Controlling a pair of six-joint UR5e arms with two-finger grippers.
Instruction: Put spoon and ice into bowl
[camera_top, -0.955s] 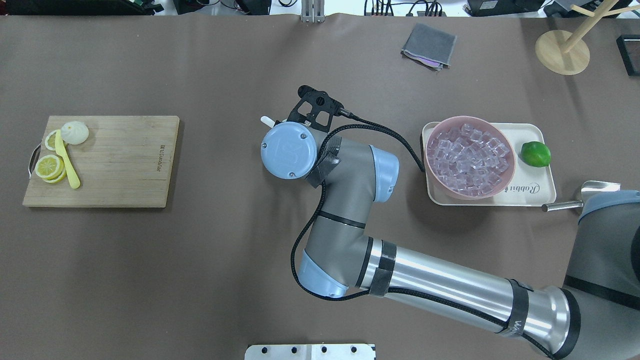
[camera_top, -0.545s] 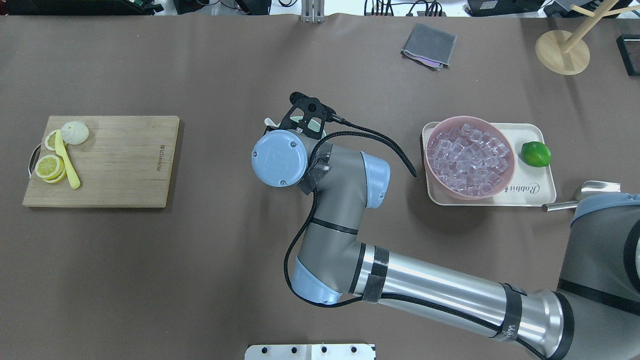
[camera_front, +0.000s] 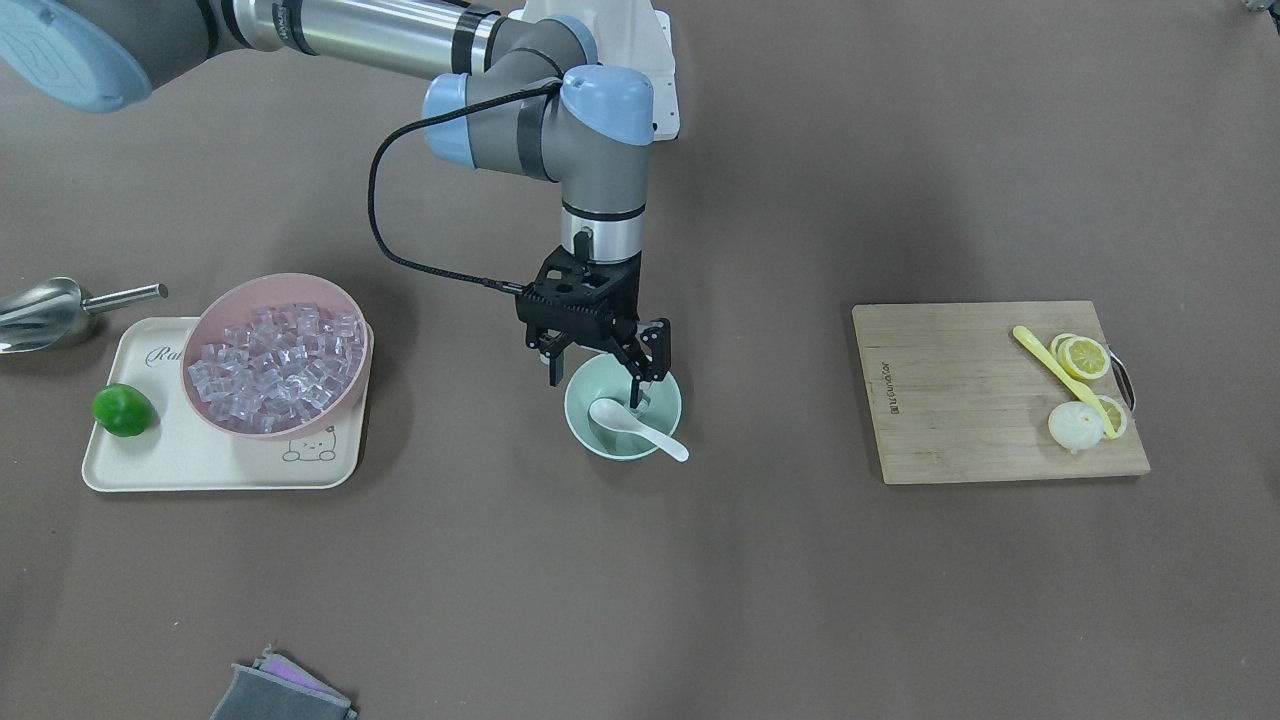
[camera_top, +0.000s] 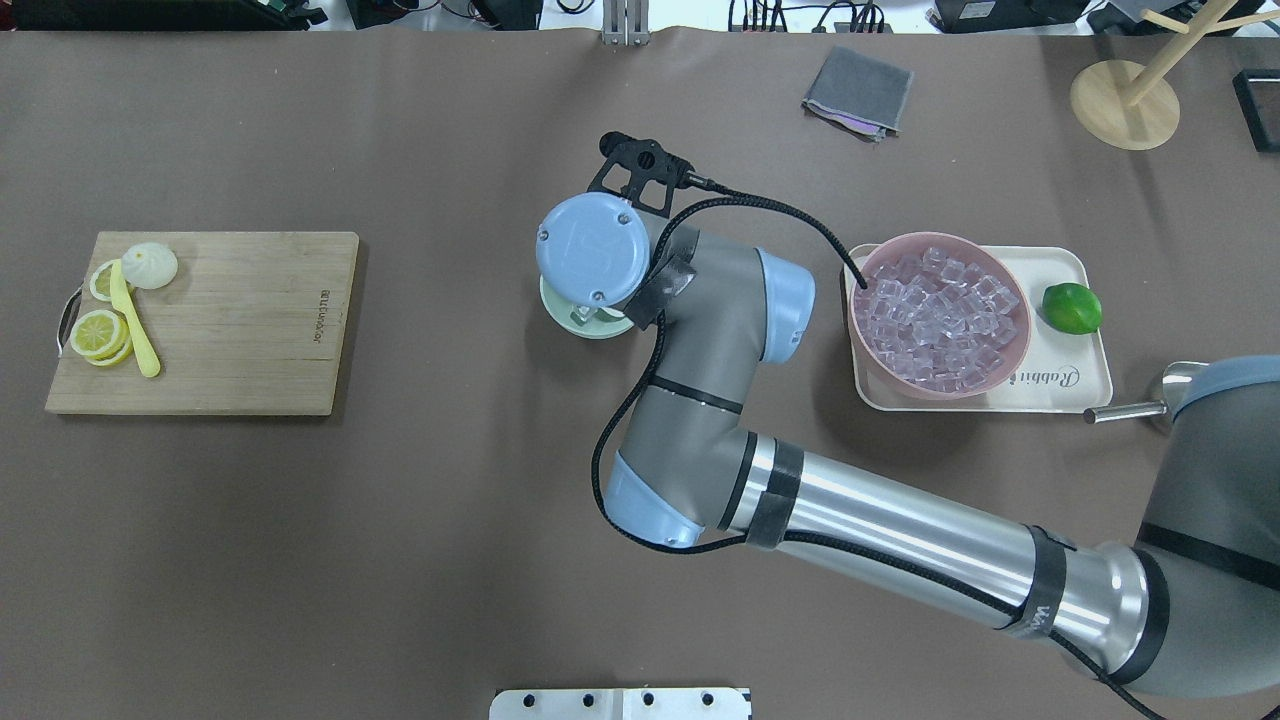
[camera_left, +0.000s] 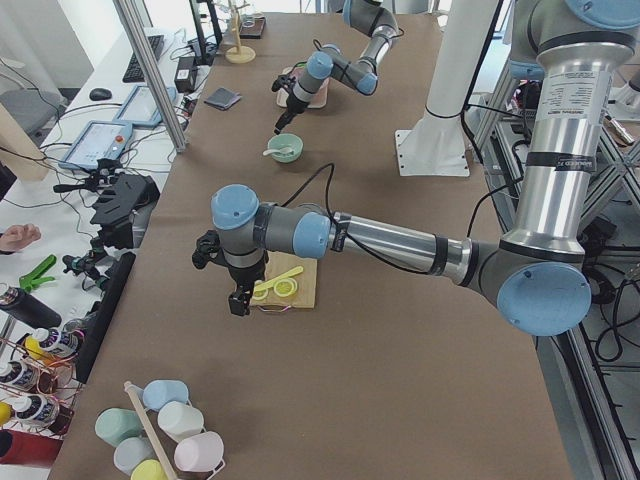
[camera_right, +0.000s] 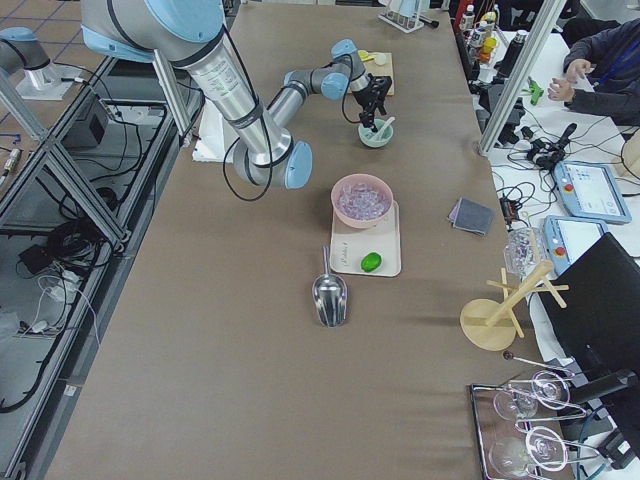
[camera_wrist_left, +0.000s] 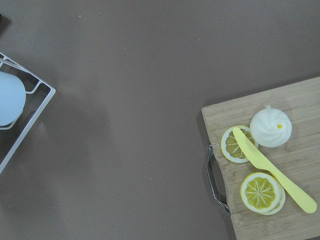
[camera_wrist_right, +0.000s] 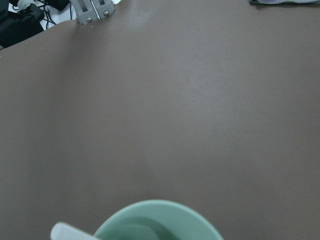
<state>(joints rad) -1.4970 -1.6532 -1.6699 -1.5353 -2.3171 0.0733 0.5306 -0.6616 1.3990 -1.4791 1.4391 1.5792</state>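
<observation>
right gripper (camera_front: 596, 374) hangs over the mint bowl (camera_front: 590, 436), fingers spread, pinching nothing; white spoon (camera_front: 636, 426) lies inside, handle over the rim; a glassy ice cube (camera_top: 580, 316) sits in there too; the wrist hides most of the bowl from overhead; pink bowl (camera_front: 362, 365) of cubes on its tray (camera_front: 200, 466) stands well apart; left gripper (camera_left: 238, 300) near the cutting board (camera_front: 960, 400), state untellable
</observation>
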